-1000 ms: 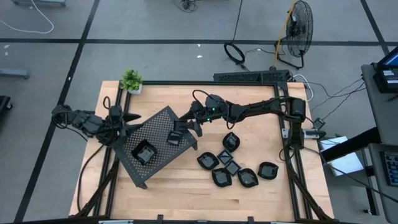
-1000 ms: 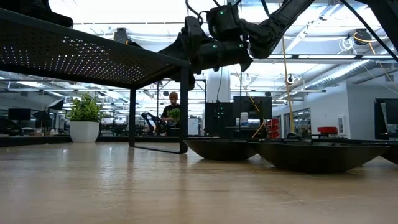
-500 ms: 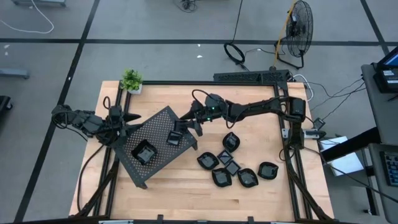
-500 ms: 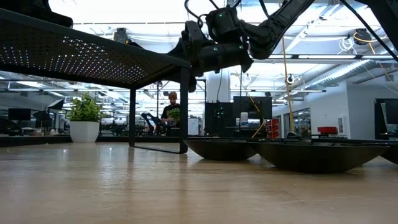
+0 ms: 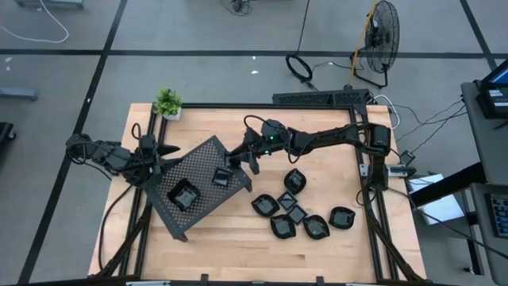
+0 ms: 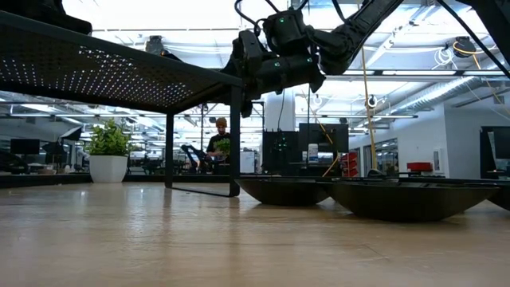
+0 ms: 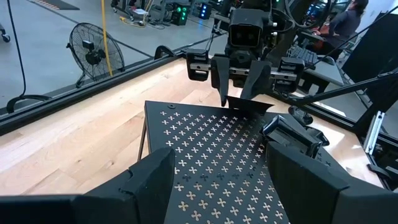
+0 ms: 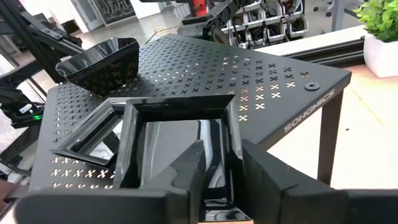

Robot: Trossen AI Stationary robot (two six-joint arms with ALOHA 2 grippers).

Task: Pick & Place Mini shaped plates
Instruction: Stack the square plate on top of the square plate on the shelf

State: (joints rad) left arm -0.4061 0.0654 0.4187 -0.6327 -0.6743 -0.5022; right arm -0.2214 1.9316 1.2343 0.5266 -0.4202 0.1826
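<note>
High view: the perforated tray (image 5: 198,187) sits on the left half of the tabletop (image 5: 238,254). It already carries two little black plates, one near its lower left (image 5: 184,195) and a square one at its right edge (image 5: 221,177). The right claw (image 5: 240,161) is over that edge. A cluster of about seven loose plates (image 5: 295,213) is waiting on the wood to the right, so I'd say most of the job is left. The left claw (image 5: 163,155) is parked by the tray's upper-left edge.

Low view: the right claw (image 6: 249,80) hangs at the tray's corner, above the tabletop, with loose plates (image 6: 382,195) lying in the foreground.

Left wrist view: the left claw (image 7: 217,180) is spread open, gripping nothing. Across the tray, the right claw (image 7: 239,93) is touching down at the far edge.

Right wrist view: the right claw (image 8: 217,168) is closing around the near rim of the square plate (image 8: 177,134), which rests on the tray beside a flatter dish (image 8: 87,134). Getting a firm grip looks like the next step.
</note>
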